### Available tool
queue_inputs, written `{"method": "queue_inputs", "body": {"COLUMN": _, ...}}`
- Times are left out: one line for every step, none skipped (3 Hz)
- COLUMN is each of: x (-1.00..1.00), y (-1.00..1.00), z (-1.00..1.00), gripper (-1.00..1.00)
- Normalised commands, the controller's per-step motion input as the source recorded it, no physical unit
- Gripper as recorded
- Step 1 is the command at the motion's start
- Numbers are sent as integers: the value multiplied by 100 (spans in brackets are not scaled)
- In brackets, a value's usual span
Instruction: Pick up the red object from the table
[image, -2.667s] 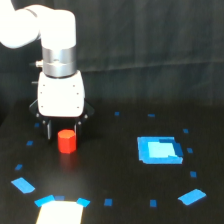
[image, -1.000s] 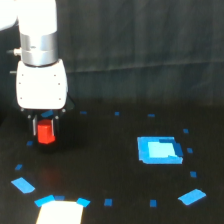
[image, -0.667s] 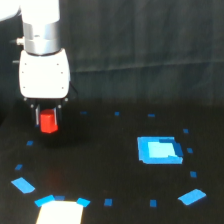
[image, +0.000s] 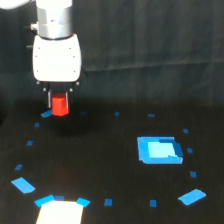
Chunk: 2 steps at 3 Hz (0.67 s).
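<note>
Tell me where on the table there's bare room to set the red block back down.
The widest bare stretch of the table lies between the gripper, which holds the red block, and the blue square patch. The near edge is more crowded: the white patch and blue tape marks sit there.

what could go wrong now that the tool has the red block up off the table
The red object sticks out below the tool, so only its upper part looks pinched; a jolt might let it slip out. If it dropped, it would land on the black table near the small blue tape mark and might roll or bounce away.
</note>
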Motion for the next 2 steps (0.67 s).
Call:
{"method": "queue_inputs", "body": {"x": -3, "y": -100, "z": 57, "gripper": -100}}
{"method": "queue_inputs", "body": {"x": -9, "y": -100, "z": 61, "gripper": -100}}
